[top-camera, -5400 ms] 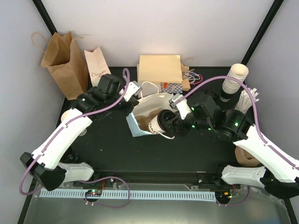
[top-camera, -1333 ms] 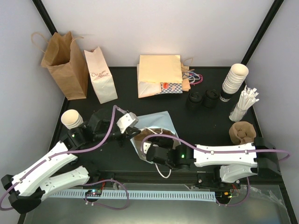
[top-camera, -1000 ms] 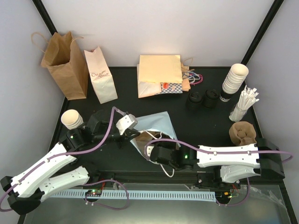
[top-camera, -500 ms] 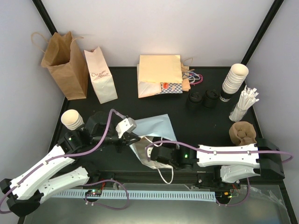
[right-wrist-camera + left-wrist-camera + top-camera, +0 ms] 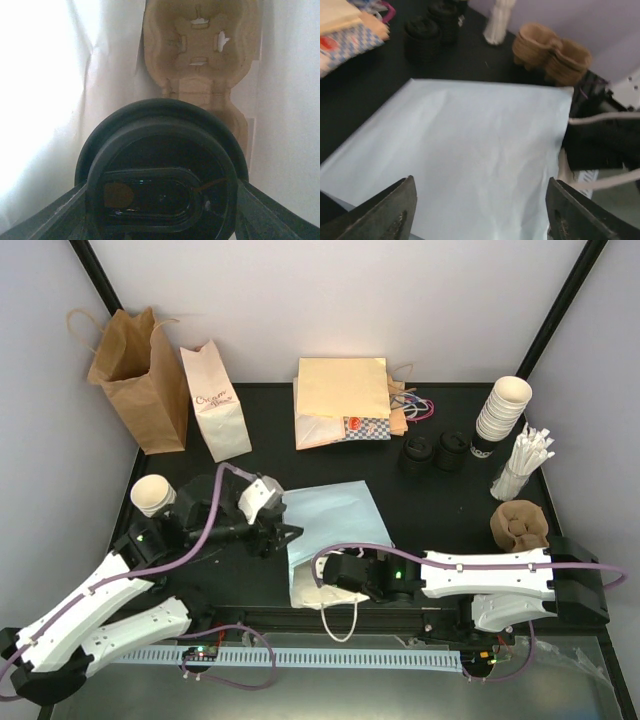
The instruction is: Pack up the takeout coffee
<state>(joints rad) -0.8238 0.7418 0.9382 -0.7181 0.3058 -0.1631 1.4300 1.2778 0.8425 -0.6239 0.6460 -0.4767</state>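
The black table (image 5: pixel 440 510) is enclosed by walls at the back and on both sides. Open surface is available right of centre, between the blue bag (image 5: pixel 335 520) and the carrier stack (image 5: pixel 518 523). The back edge is occupied by a brown bag (image 5: pixel 135 375), a white bag (image 5: pixel 215 405), flat bags (image 5: pixel 340 390), lids (image 5: pixel 432 453) and a cup stack (image 5: pixel 500 410).

The blue bag is laid flat at centre, with its mouth turned toward the near edge. Its far edge is well apart from the flat bags.

The left gripper (image 5: pixel 479 186) is positioned over the bag near its left edge. Its fingers are spread wide and nothing is held between them.

The right gripper (image 5: pixel 330 575) is inserted into the bag mouth from the right. Its fingers are closed against both sides of the coffee (image 5: pixel 160 130).

The coffee is located inside the bag. A carrier (image 5: pixel 200 55) is seen just beyond its lid, and the bag walls are close on either side.
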